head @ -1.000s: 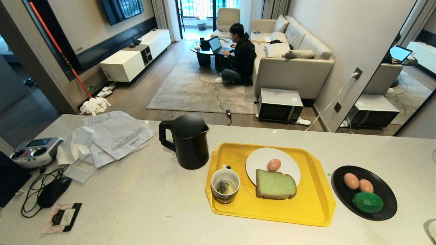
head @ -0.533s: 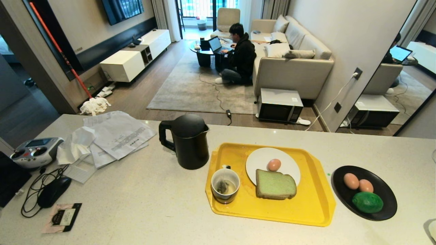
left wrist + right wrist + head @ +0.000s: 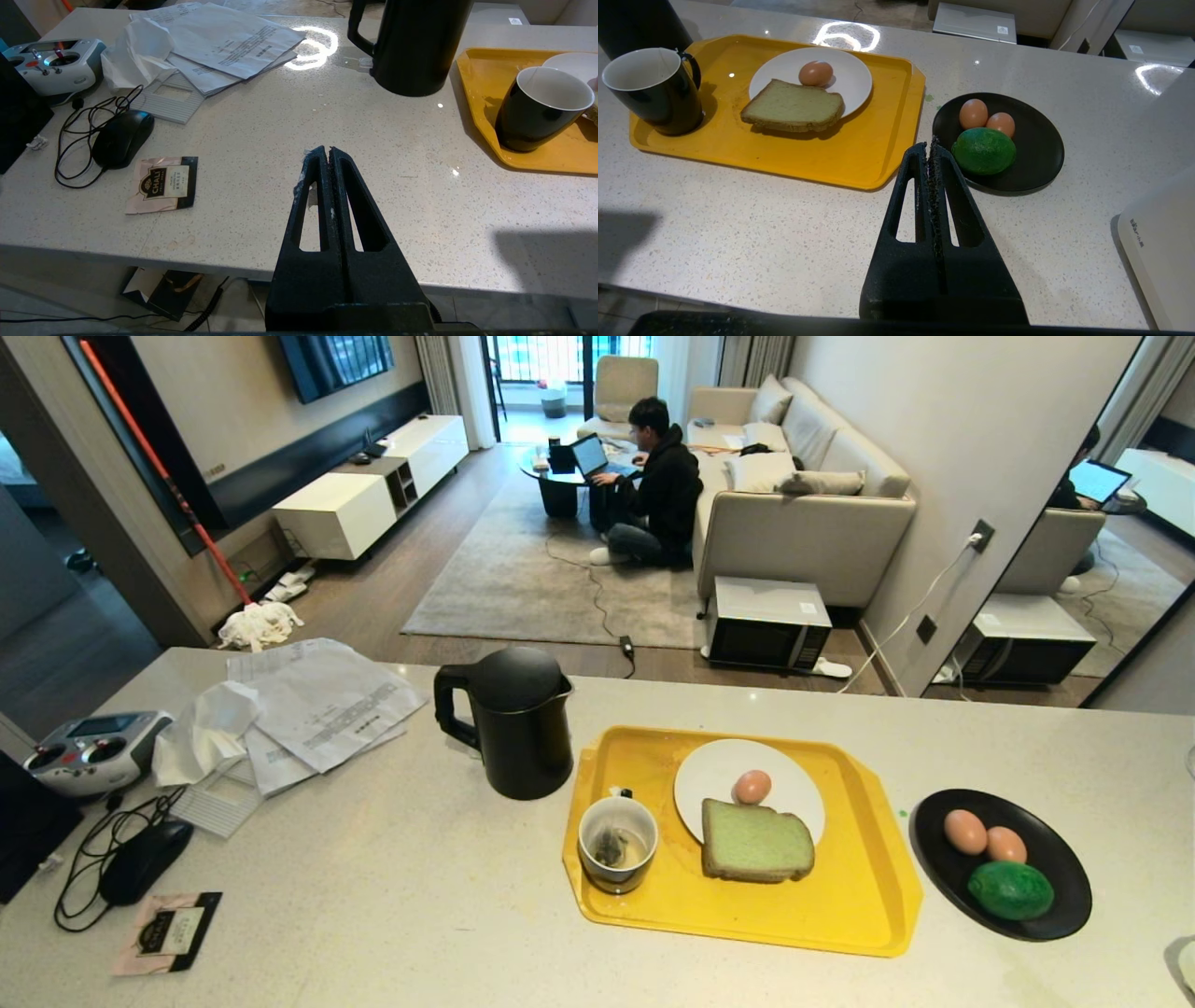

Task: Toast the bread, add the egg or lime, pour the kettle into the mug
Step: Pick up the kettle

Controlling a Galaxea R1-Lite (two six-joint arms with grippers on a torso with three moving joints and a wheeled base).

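A yellow tray [image 3: 840, 915] lies on the speckled counter. On it, a white plate [image 3: 709, 775] bears one egg [image 3: 752, 787] and the back of the pale green bread [image 3: 754, 841]; the mug [image 3: 617, 843] with a tea bag stands at the tray's left. The black kettle [image 3: 512, 721] stands just left of the tray. A black dish [image 3: 1060, 905] to the right holds two eggs [image 3: 964, 831] and the lime [image 3: 1009, 889]. My left gripper [image 3: 329, 150] is shut and empty over the counter's near edge. My right gripper [image 3: 930, 142] is shut and empty, just short of the dish.
Papers [image 3: 327, 705], a tissue, a remote controller [image 3: 89, 751], a corded mouse [image 3: 140, 861] and a tea packet [image 3: 173, 931] crowd the counter's left. A white appliance [image 3: 1164, 242] sits at the right edge. Beyond the counter a person sits at a laptop by the sofa.
The whole head view has shifted very slightly; nothing on the counter has moved. The seated person has shifted a little.
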